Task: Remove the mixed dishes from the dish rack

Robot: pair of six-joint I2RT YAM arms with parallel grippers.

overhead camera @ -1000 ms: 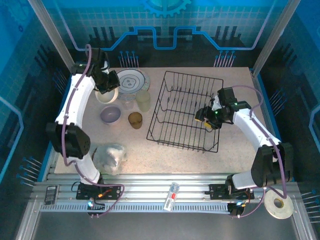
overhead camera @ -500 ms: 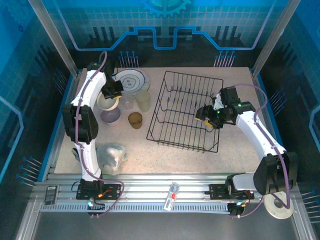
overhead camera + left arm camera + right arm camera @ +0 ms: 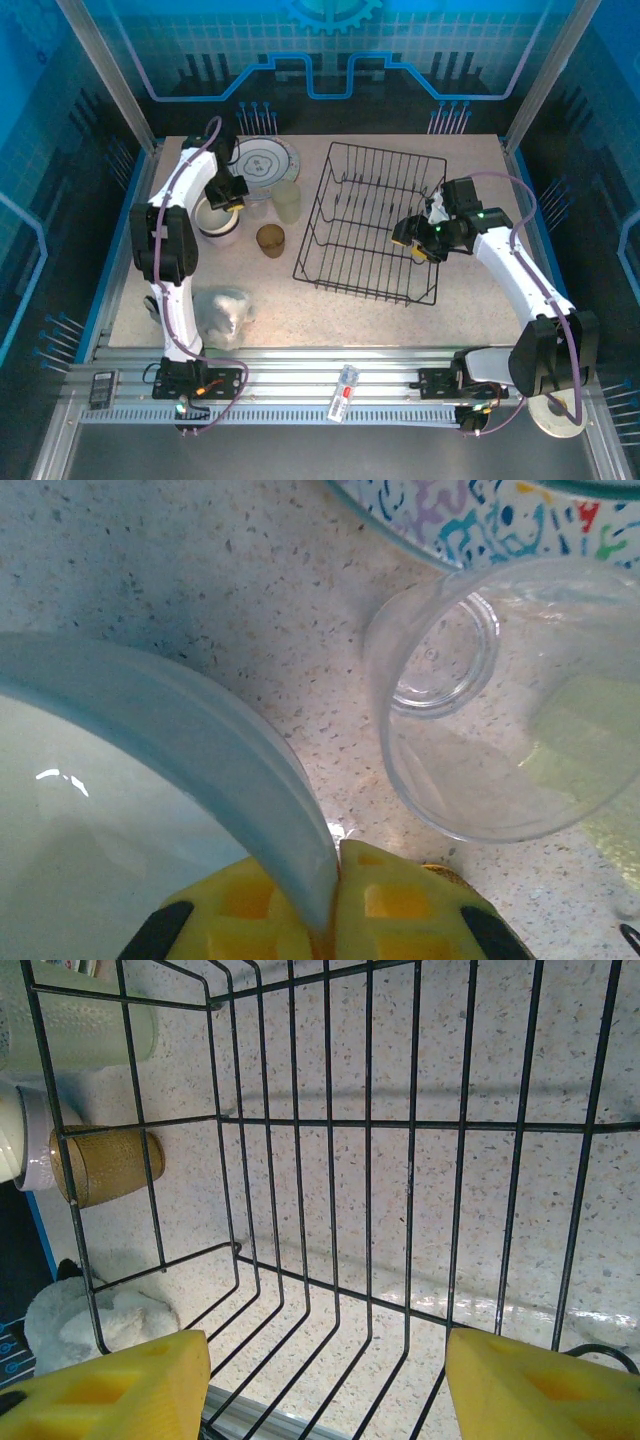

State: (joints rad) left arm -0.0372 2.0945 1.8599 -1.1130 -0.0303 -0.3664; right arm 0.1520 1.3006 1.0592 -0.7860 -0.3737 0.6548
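Rack of black wire, mid-desk, with dishes grouped on the desk at its left: patterned plate, pale cup, brown cup. Left jaws closed on the rim of 1 white bowl, which is being lowered toward a lilac bowl. Right jaws open, held above the rack's right side, wires visible between the 2 fingers.
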